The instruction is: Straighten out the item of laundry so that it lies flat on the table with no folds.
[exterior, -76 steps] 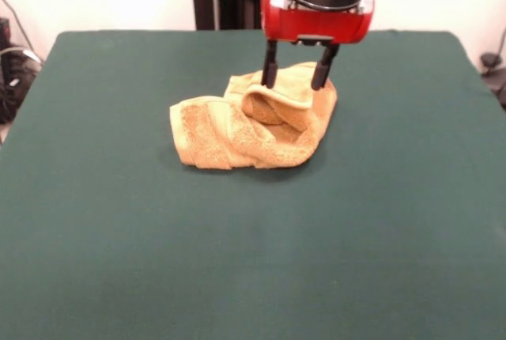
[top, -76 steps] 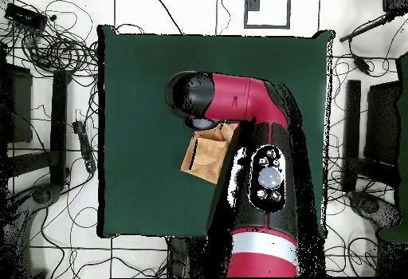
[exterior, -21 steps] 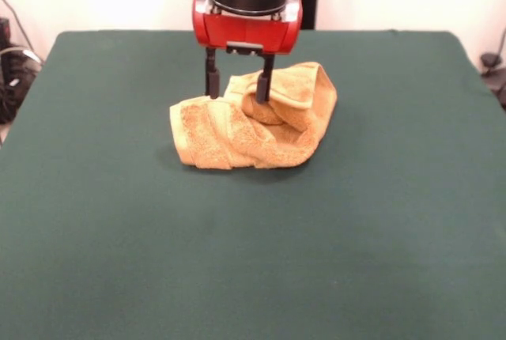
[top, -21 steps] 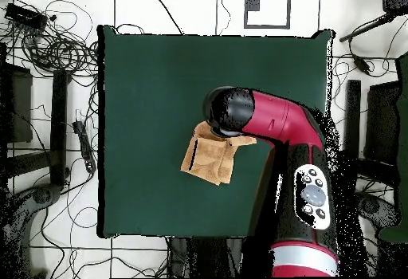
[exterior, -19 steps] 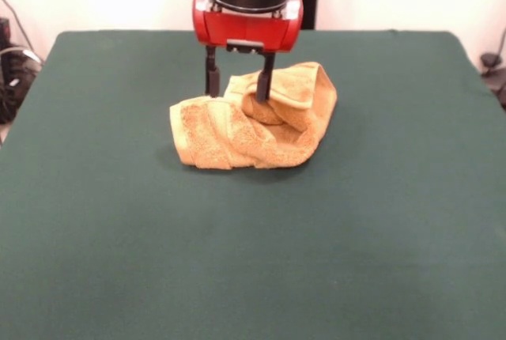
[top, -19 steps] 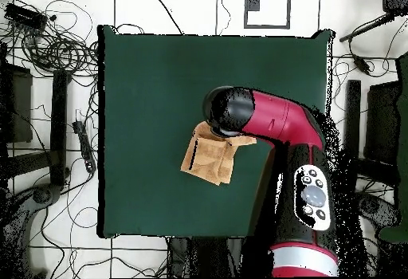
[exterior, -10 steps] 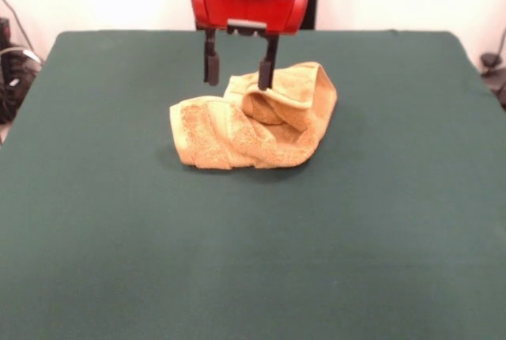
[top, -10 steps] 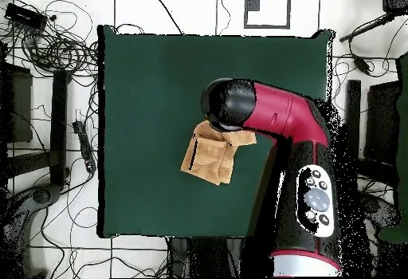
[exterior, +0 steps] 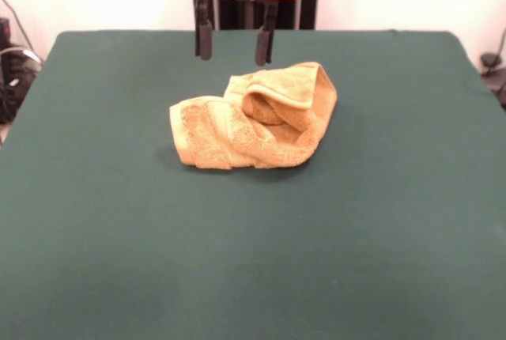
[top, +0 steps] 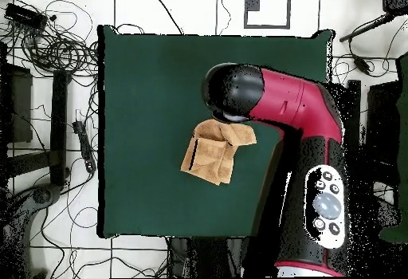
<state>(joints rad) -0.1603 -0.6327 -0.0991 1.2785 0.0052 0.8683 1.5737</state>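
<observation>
Claw point(exterior: 235, 46) hanging above the far-left part of the towel point(exterior: 254, 118) in the front view, raised clear of the cloth, with green bench point(exterior: 253, 261) showing between fingertips and terry. Two dark fingers point(exterior: 204, 39) set apart, nothing between them, nothing gripped. Red housing just above, cut off by the top edge. Right-hand finger sitting over the towel's far edge, left-hand finger a little beyond the towel's outline, over bare felt.

Golden-orange towel lying crumpled on the bench, well away from every edge, below the claw and slightly to the right of it in the front view. Not flat: several thick folds bunched together, a rolled lobe at the left end, a raised loop of cloth near the middle forming a small hollow, and a flat woven band curving over the far-right top. Near side pressed down in ridged pleats.

Seen from overhead, towel point(top: 217, 155) appearing as a folded tan shape near the middle of the bench point(top: 151, 92), its upper right corner tucked under the black wrist end of the arm point(top: 275, 108). Claw itself hidden beneath that wrist in this view. Red and black arm reaching in from the lower right of the towel, crossing the bench's right portion.

Around the bench on the floor, cables point(top: 56, 45) in loops to the upper left of the towel.
</observation>
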